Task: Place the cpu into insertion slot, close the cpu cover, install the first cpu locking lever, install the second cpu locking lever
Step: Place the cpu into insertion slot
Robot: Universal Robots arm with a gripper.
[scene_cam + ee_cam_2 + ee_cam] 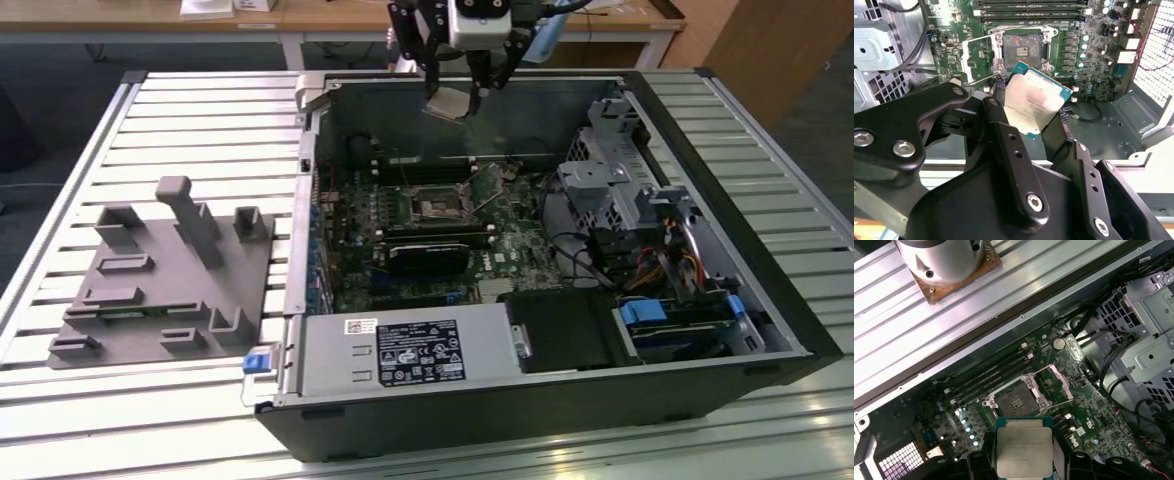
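Cpu (1036, 102), flat silver-grey sq chip w/ teal rim, clamped by gripper (458, 98) above insertion slot (1021, 47).

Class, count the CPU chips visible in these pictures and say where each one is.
1. The cpu is clamped in the gripper over the computer case, apart from the empty insertion slot. Others may be hidden.

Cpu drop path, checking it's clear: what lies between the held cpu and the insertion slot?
In the first wrist view, only a strip of green motherboard shows between the cpu and the insertion slot; the cpu cover stands open beside it.
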